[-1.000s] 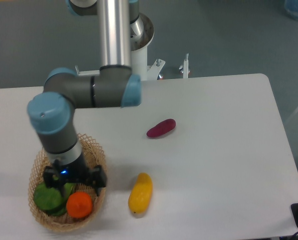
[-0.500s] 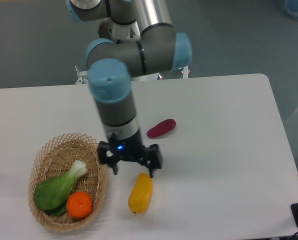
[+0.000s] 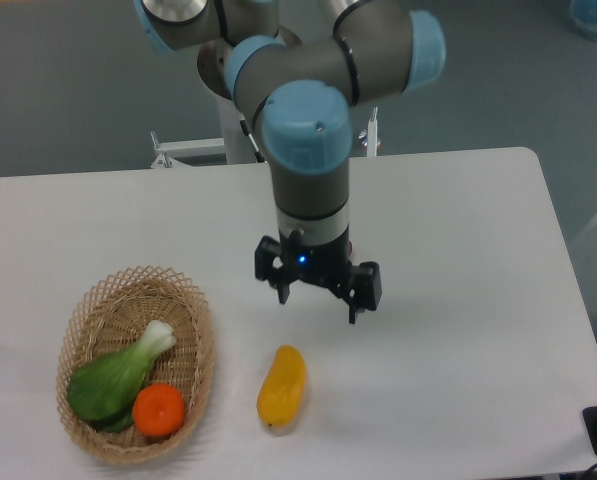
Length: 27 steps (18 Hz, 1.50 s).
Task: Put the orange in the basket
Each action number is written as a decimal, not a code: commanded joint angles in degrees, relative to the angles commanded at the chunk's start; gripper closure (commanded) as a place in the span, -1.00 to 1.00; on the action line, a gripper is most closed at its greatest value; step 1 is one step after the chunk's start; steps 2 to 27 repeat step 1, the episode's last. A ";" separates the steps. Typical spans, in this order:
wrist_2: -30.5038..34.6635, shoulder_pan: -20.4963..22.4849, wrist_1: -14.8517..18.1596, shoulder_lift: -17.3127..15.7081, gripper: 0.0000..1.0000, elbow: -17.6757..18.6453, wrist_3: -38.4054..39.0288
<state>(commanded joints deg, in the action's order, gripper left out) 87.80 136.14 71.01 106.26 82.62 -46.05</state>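
Note:
The orange (image 3: 159, 410) lies inside the wicker basket (image 3: 183, 300) at the front left of the table, next to a green leafy vegetable (image 3: 115, 377). My gripper (image 3: 318, 307) hangs open and empty over the middle of the table, well to the right of the basket and above the yellow-orange elongated fruit (image 3: 281, 386). Its two fingers (image 3: 355, 309) point down and are spread apart.
The arm covers the spot where a dark red fruit lay, so that fruit is hidden. The robot's base (image 3: 240, 120) stands behind the table's far edge. The table's right edge (image 3: 578, 300) lies far from the gripper.
My gripper has moved away from the basket to the right, from over the orange to over the table's middle. The orange has stayed in the basket. The dark red fruit is now hidden by the arm.

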 joint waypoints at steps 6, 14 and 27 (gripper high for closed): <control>0.00 0.00 0.09 0.00 -1.00 0.00 0.00; 0.00 0.00 0.09 0.00 -1.00 0.00 0.00; 0.00 0.00 0.09 0.00 -1.00 0.00 0.00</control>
